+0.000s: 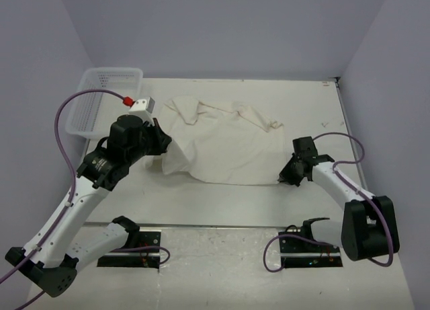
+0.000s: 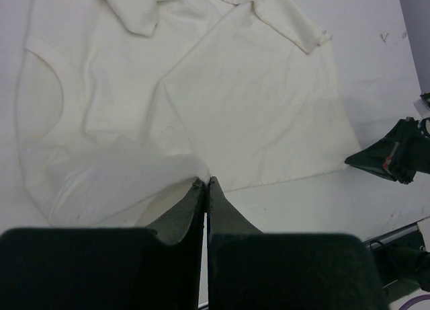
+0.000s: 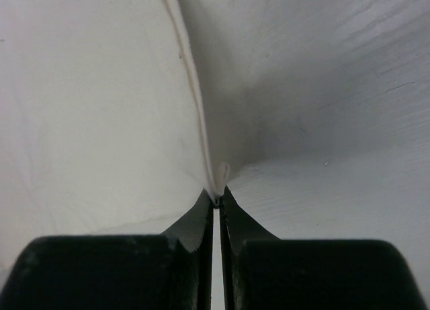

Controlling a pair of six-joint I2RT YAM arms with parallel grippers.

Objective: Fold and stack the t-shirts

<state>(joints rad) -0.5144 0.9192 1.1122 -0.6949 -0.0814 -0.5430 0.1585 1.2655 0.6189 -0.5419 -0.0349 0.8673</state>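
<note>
wrinkled cream cotton t-shirt (image 1: 225,145) lies spread on the white worktop (image 1: 201,202), near corners pinched by the right hand (image 3: 216,201) and, seemingly, the left hand (image 2: 205,182).

The white-and-black jointed left arm (image 1: 74,202) rises from its base at the near left and bends inward at the elbow. Its black two-finger left gripper (image 1: 163,142) points right, jaws pressed together on a lifted fold of the cream cotton t-shirt (image 1: 228,145). The white-and-black right arm (image 1: 336,183) stretches low toward the left. Its black right gripper (image 3: 217,197) is pinched on the shirt's hem — tips meeting, no gap between them.
</note>
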